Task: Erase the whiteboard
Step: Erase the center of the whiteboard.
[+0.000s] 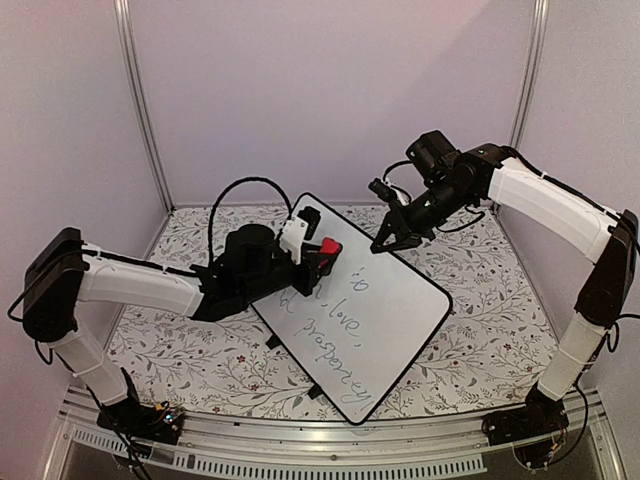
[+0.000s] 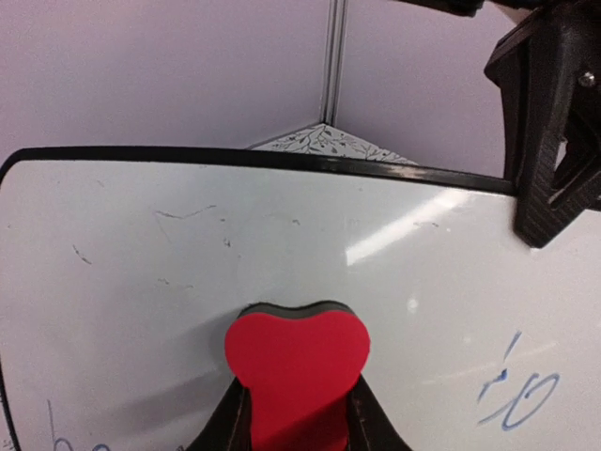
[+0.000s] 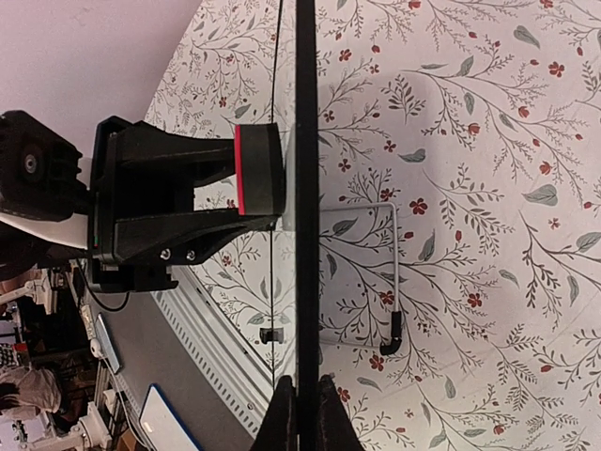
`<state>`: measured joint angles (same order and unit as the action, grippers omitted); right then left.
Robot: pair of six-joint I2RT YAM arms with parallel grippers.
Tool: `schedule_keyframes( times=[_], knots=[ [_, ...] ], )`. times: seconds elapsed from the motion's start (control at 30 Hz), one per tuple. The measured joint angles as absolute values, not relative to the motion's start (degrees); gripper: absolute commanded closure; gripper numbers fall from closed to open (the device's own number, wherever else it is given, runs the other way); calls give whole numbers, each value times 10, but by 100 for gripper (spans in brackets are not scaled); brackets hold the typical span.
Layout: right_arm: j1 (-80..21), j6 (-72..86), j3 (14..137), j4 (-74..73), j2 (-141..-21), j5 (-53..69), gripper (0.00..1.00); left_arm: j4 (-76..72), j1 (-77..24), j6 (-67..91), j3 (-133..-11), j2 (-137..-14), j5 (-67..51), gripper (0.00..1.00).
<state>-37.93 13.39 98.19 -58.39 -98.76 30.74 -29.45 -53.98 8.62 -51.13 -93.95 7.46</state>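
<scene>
On the table (image 1: pixel 480 345), the whiteboard (image 1: pixel 385 320) is standing tilted, cursive lines remaining across its lower half. Left wrist: the left end effector (image 2: pixel 296 423) is pressing its gripped red eraser (image 2: pixel 296 352) onto the mostly wiped top. Right wrist: the right end effector (image 3: pixel 301 413) is clamping the rim.

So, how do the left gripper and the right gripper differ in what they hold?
The left gripper holds the red eraser; the right gripper clamps the rim of the whiteboard. The left gripper faces the board's written side; the right gripper straddles its edge. Both are shut.
</scene>
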Motion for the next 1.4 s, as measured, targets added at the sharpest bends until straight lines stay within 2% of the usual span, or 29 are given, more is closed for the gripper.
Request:
schedule_keyframes(
  times=[0.93, 1.4],
  knots=[
    [-379, 133, 982, -584, -988, 314, 100, -307, -597, 86, -502, -935, 35, 100],
    [-383, 131, 982, -577, -988, 322, 100, -305, -587, 78, -498, -917, 50, 100]
  ],
)
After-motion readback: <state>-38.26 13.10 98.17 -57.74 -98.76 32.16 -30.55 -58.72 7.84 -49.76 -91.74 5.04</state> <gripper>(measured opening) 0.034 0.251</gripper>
